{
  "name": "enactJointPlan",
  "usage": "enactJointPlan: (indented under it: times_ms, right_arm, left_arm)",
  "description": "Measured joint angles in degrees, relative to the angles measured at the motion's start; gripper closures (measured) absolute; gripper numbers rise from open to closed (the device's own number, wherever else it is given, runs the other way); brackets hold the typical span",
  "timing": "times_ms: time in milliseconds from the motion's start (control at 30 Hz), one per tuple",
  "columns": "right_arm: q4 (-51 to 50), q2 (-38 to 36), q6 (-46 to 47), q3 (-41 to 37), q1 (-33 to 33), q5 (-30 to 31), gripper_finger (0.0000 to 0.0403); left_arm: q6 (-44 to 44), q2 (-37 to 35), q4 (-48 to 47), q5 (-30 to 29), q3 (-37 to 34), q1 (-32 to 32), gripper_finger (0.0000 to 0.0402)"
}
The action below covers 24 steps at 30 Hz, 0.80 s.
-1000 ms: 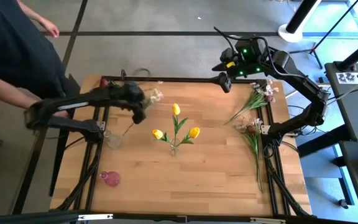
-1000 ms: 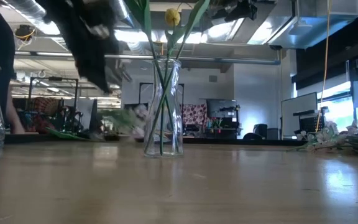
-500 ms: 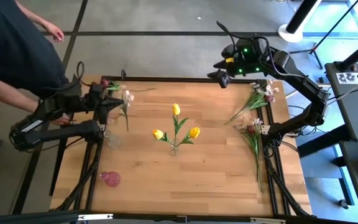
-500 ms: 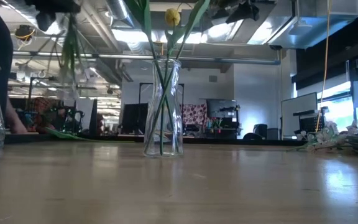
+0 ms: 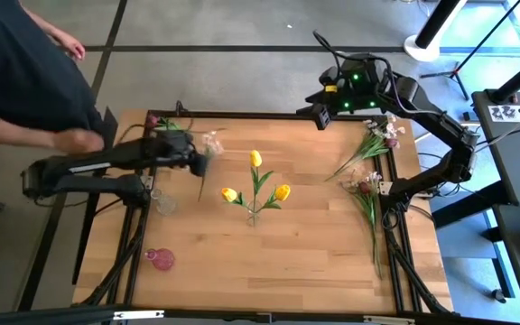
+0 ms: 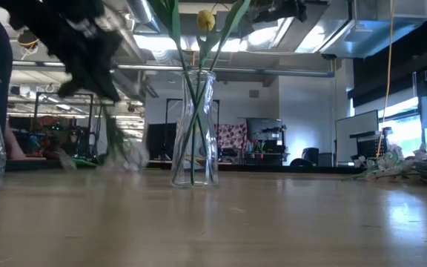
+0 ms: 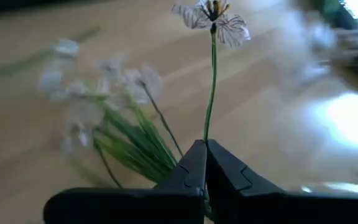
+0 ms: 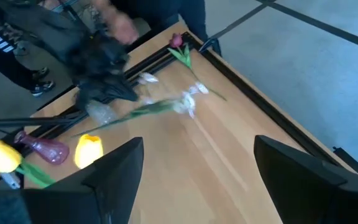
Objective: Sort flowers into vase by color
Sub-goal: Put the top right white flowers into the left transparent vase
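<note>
My left gripper point(image 5: 199, 159) is over the table's far left part, shut on a spray of small white-pink blossoms point(image 5: 210, 143). The wrist view shows the blossoms point(image 7: 104, 87) beyond the gripper point(image 7: 205, 163). The low view shows gripper point(image 6: 87, 44) and spray point(image 6: 117, 148) only as a blur. Three yellow tulips point(image 5: 255, 185) stand in the clear middle vase point(image 6: 195, 126). An empty clear vase point(image 5: 163, 204) and a small pink vase point(image 5: 161, 260) stand on the left. My right gripper point(image 8: 197, 180) waits open, high above the far edge point(image 5: 321, 113). My left gripper pinches the spray's thin green stems point(image 7: 209, 124) between its two shut fingers. The blossoms reach out past the fingertips, and a length of stem point(image 5: 201, 188) trails toward the near side. The spray is blurred in the low view; whether it touches the table I cannot tell.
A pile of white-pink sprays and dark red blooms point(image 5: 368, 158) lies along the table's right edge. One dark red bloom point(image 5: 156, 120) lies at the far left corner. A person point(image 5: 25, 63) stands at the far left, one hand point(image 5: 78, 140) close to my left arm.
My left gripper, shut on the spray throughout, rose and swung toward the table's left edge, then came back down and to the right. The spray went with it, hanging below the fingers at the high point and now low over the table again.
</note>
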Motion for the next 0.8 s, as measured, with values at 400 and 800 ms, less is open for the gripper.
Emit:
enactJointPlan:
  times_ms: [400, 800]
  right_arm:
    - [-1.5, 0.0, -1.9, 0.0, 2.7, 1.1, 0.0100]
    - [-2.2, 1.1, -13.9, 0.1, 2.5, 0.9, 0.0100]
  left_arm:
    - [-17.4, 21.6, 4.8, 0.7, -2.8, -0.1, 0.0272]
    - [-17.0, 33.5, 19.0, -1.8, -2.7, -0.7, 0.0243]
